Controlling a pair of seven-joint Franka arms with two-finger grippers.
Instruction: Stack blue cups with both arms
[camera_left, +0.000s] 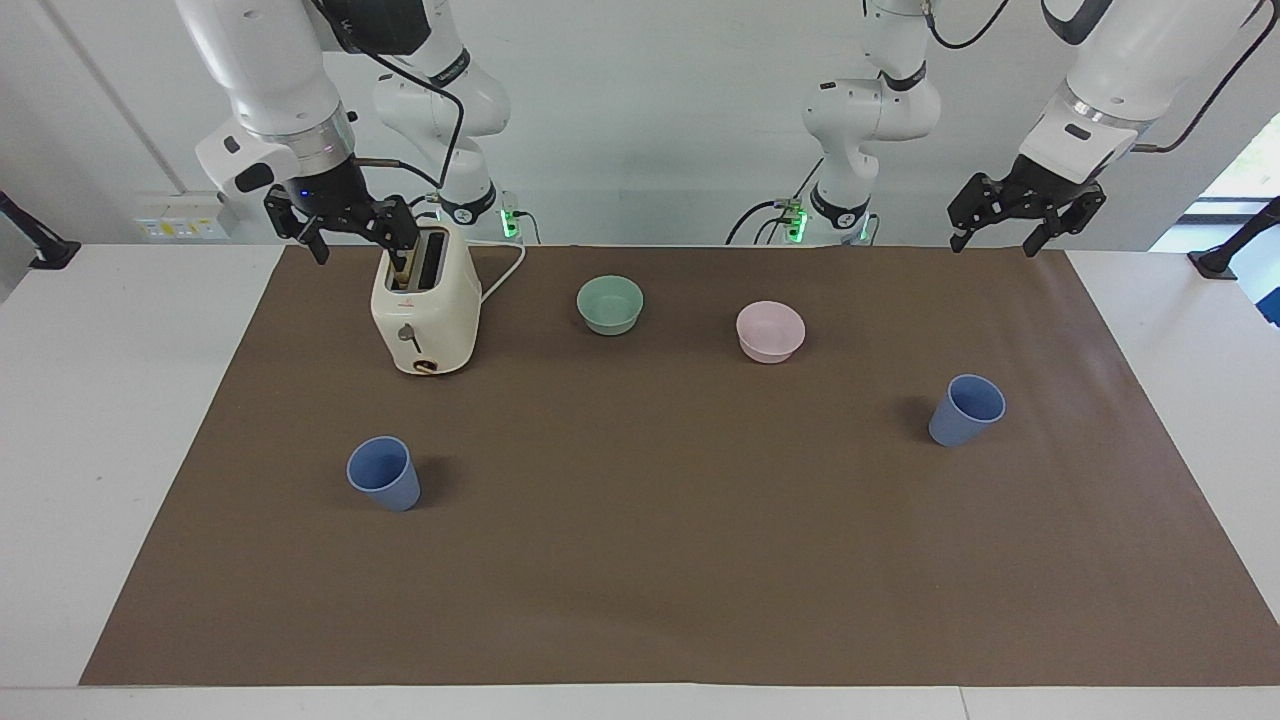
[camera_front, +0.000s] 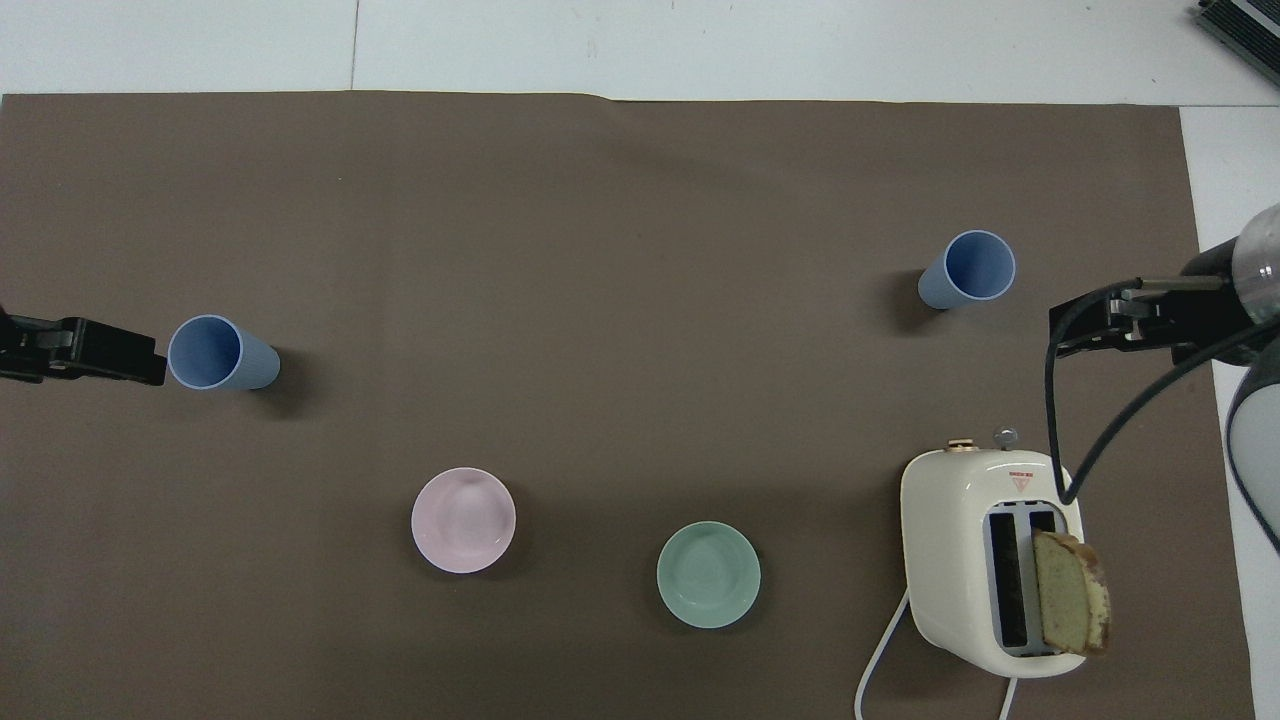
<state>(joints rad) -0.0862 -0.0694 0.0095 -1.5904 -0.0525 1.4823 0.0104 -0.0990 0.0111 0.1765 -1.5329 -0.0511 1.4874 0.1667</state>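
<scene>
Two blue cups stand upright and apart on the brown mat (camera_left: 640, 560). One blue cup (camera_left: 384, 474) is toward the right arm's end, also in the overhead view (camera_front: 968, 268). The other blue cup (camera_left: 966, 410) is toward the left arm's end, also in the overhead view (camera_front: 222, 353). My right gripper (camera_left: 365, 248) hangs open and empty in the air beside the toaster's top; it shows in the overhead view too (camera_front: 1065, 335). My left gripper (camera_left: 995, 245) hangs open and empty over the left part of the mat, and shows in the overhead view (camera_front: 140, 360).
A cream toaster (camera_left: 425, 310) with a slice of bread (camera_front: 1070, 590) in a slot stands near the right arm's base, its cord trailing. A mint-green bowl (camera_left: 610, 304) and a pale pink bowl (camera_left: 770, 331) sit between the arms, nearer to the robots than the cups.
</scene>
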